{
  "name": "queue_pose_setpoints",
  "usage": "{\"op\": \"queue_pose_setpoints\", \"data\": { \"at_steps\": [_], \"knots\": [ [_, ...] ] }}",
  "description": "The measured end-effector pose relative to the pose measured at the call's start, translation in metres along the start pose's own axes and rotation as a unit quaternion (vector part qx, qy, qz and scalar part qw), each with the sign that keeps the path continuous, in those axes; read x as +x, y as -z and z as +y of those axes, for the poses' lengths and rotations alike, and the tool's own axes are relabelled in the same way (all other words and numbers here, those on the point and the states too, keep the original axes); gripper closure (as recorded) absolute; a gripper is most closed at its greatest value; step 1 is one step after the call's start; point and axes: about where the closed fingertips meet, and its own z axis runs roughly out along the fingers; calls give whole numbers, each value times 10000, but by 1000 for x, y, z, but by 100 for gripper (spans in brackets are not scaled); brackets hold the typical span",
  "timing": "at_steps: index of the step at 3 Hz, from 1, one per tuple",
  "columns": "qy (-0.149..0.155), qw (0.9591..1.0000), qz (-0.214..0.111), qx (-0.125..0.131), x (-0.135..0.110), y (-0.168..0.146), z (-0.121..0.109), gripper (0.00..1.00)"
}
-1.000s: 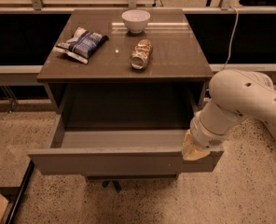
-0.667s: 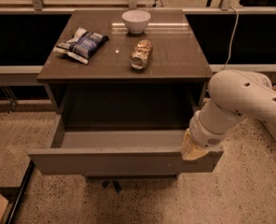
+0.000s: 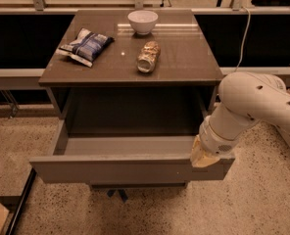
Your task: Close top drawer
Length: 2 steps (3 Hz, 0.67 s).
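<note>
Table (image 3: 184, 58): flat brown top with 3 items lying directly on it. These are 1 white bowl (image 3: 142, 21) upright near the back edge at centre, 1 blue-and-white snack bag (image 3: 86, 46) flat toward the left side, and 1 can-like container (image 3: 149, 57) on its side near the middle, in front of the bowl; all 3 are apart from each other. Gripper (image 3: 204, 155) is below the tabletop, at the right end of the front panel of the pulled-out top drawer (image 3: 115, 169), above the speckled floor (image 3: 262, 199).
</note>
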Motion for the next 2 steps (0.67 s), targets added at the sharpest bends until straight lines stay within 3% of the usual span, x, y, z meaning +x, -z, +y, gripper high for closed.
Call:
{"op": "queue_pose_setpoints", "data": {
  "at_steps": [1,2],
  "knots": [
    [-65,9999,37,-103,4,-3,2,77],
    [-108,9998,60,-144,6,-1,5,100]
  ]
}}
